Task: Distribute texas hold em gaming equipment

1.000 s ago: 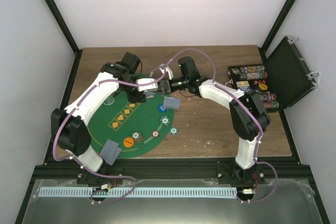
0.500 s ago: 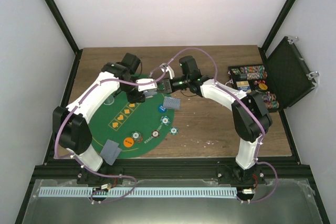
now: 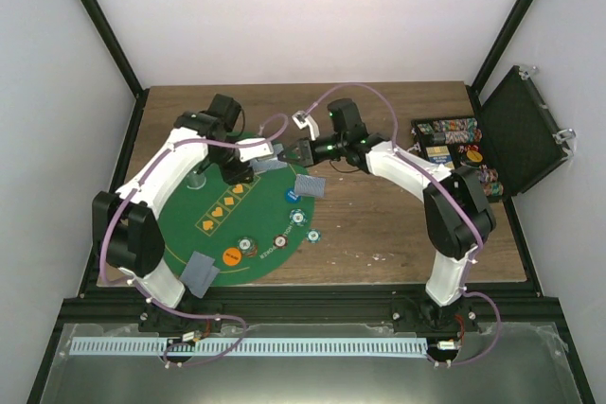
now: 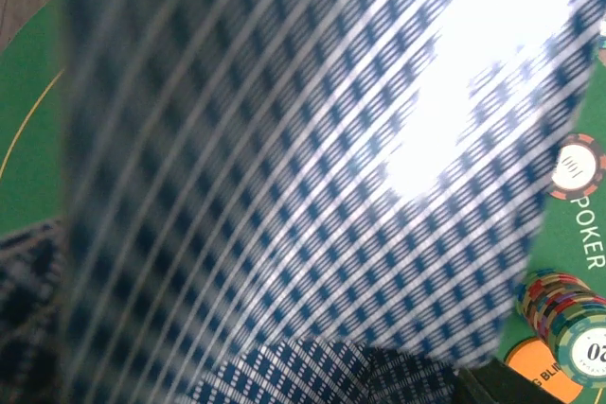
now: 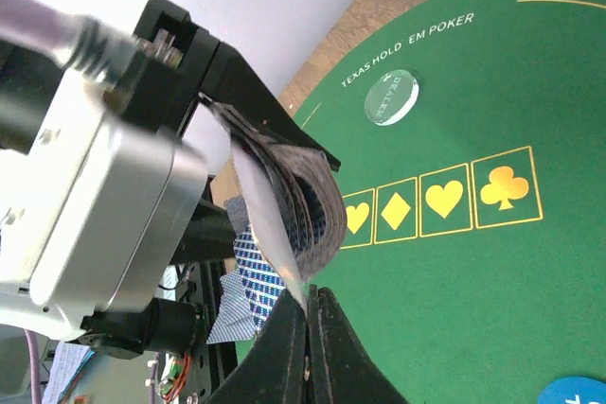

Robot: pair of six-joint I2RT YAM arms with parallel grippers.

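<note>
Left hand (image 3: 258, 160) is clamped narrow on the deck (image 5: 301, 198), holding it in the air over the far edge of the green mat (image 3: 204, 205). The cards are bowed in that grip, so the outer edges fan apart, which I read as the reason for the hold: it offers one card at a time.

Right hand (image 5: 308, 328) is pinched fully shut on the free edge of the outer card (image 5: 265, 215), white face toward its camera. The other end of that card sits in the deck, so it's not yet peeled off. The left wrist view is nearly all blurred card back and no use for checking the grip.

Already out:
- One small pile of cards (image 3: 310, 185) at the mat's right edge, partly on the bench (image 3: 398, 224).
- A second pile (image 3: 200, 273) at the near-left edge of the mat. These look like player positions.
- Loose chips along the mat's curved edge: orange chip (image 3: 231, 256), a chip stack (image 3: 250, 247), red-white chip (image 3: 281, 241).
- One teal chip (image 3: 312, 235) just off the mat.
- Clear dealer button (image 5: 391, 97) on the felt under the printed title.

The open black case (image 3: 525, 134) at far right holds more chips.

My take: we're mid-deal. The next pull needs to slide the card out flat. Risk is dragging a second card or loosening the bowed deck.
</note>
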